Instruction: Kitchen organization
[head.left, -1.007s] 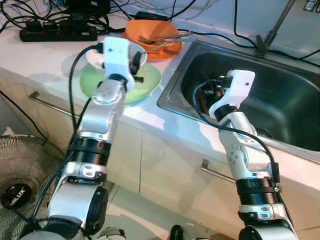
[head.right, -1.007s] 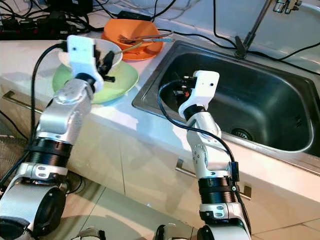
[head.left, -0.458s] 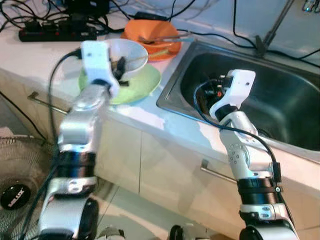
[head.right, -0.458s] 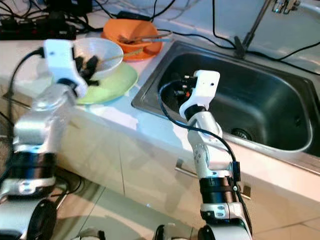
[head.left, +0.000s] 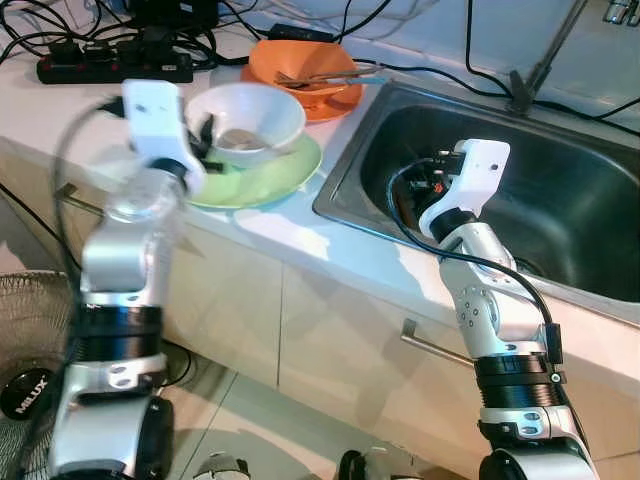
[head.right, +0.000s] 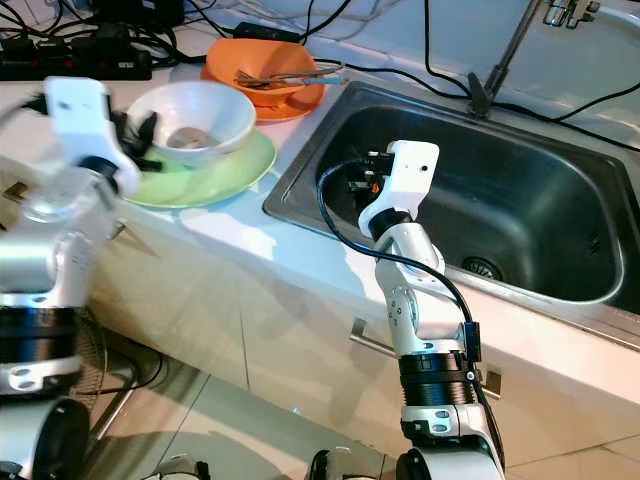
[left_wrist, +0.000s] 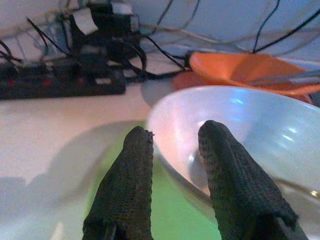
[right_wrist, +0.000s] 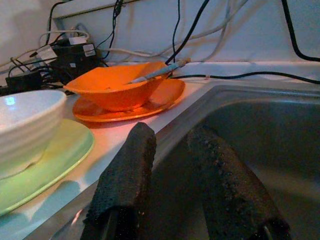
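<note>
A white bowl (head.left: 258, 108) stands on a green plate (head.left: 285, 170) on the pale counter, with something small and dull lying inside it. My left gripper (left_wrist: 175, 132) is open at the bowl's left rim, one finger (left_wrist: 125, 190) outside the wall and the other in front of the inside; I cannot tell if they touch. Behind, an orange bowl (head.left: 300, 62) with utensils sits on an orange plate (head.left: 338, 102). My right gripper (right_wrist: 172, 132) hangs open and empty over the left end of the steel sink (head.left: 570, 210).
A black power strip (head.left: 110, 68) and tangled cables lie along the back of the counter. A tap stem (head.left: 545, 60) rises behind the sink. A floor fan (head.left: 25, 385) stands at lower left. Cabinet handles (head.left: 430, 342) jut out below the counter edge.
My left arm has swung to the left, so its wrist no longer covers the bowl. The bowl has shifted a little to the right and toward the front; the plates and my right arm have stayed put.
</note>
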